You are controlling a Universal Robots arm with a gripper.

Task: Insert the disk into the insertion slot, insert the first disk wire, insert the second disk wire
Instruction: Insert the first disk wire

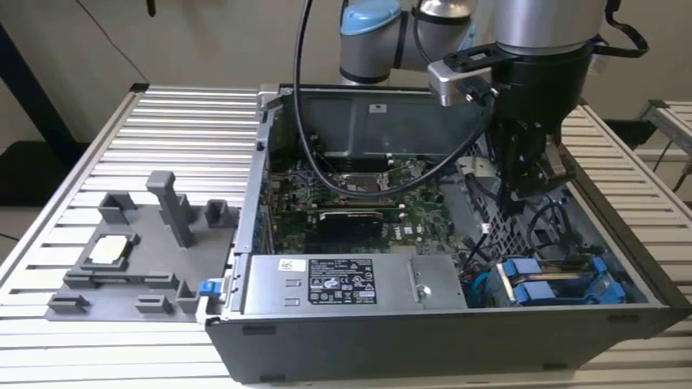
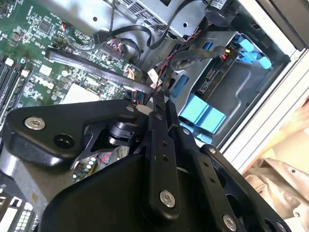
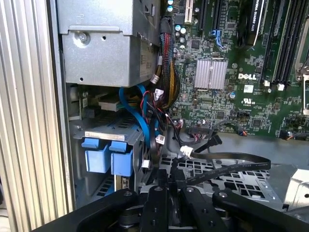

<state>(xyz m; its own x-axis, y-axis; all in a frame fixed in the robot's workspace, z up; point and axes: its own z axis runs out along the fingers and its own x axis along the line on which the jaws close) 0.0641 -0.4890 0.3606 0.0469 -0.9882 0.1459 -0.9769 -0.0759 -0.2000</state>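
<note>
Hand [image 1: 530, 188] hangs inside the computer case [image 1: 433, 344] over the perforated cage wall [image 3: 212, 174], grip shut on something | disk [image 1: 546, 285] sits in the insertion slot [image 3: 104, 134] at the case corner beside the power supply box [image 1: 335, 284] | black cable [image 3: 227, 157] lies in hand

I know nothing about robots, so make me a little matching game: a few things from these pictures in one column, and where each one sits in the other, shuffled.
Things:
1. gripper
2. blue carrier
3. power supply box
4. grey fixture plate

Places:
A. on the slatted table, outside the case, at the exterior view's left
B. in the drive cage
C. over the open case, above the cage
D. inside the case, beside the cage, label facing up

Pairs: 1-C, 2-B, 3-D, 4-A
</note>
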